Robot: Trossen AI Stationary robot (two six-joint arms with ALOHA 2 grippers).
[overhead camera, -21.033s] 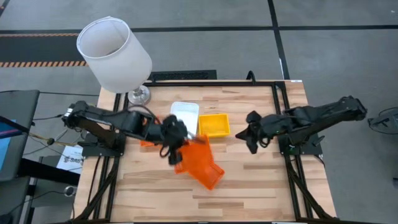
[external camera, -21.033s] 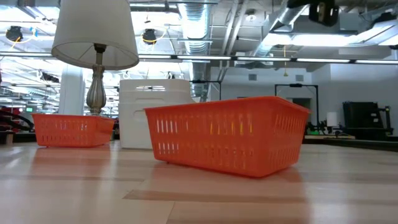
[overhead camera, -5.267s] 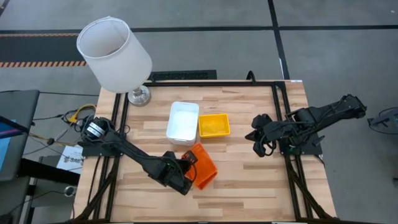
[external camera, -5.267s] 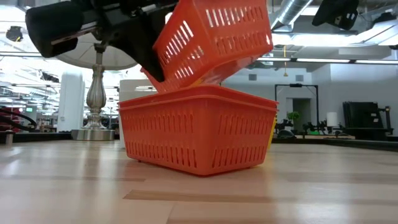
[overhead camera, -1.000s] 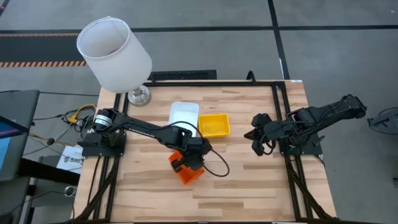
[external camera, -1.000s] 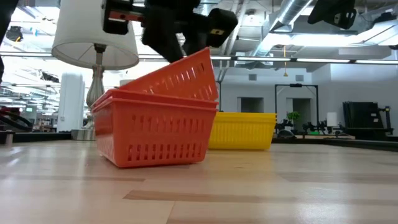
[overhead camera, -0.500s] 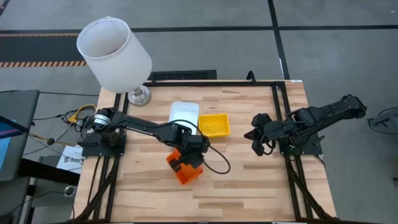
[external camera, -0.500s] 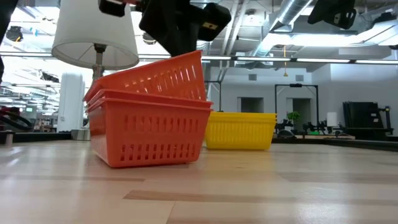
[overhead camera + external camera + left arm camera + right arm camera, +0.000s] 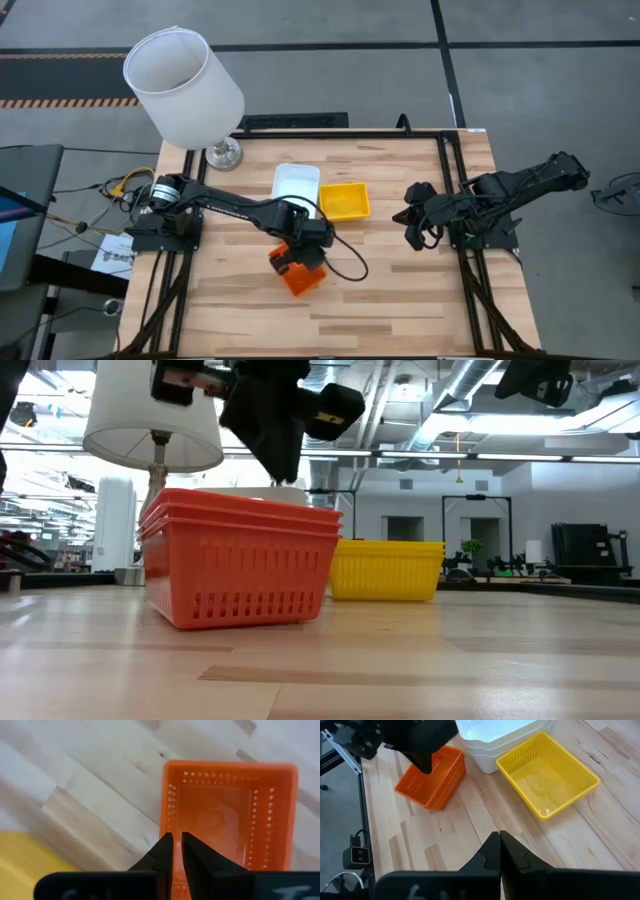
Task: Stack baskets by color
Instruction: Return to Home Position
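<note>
**Orange stack (image 9: 240,575): handling**

The nested plastic baskets rest mid-table, near the white stack (image 9: 297,185) and the yellow stack (image 9: 344,201). We judge them light, stiff at the rim, and slippery along the perforated walls, so we grip a rim edge. The left gripper (image 9: 176,839) hovers at the rim, fingers almost together. The right gripper (image 9: 499,836) waits, closed, at the table's right.

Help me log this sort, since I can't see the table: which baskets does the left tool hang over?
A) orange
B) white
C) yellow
A: the left tool is right above the orange stack, while the yellow basket and the white stack sit apart, farther back.
</note>
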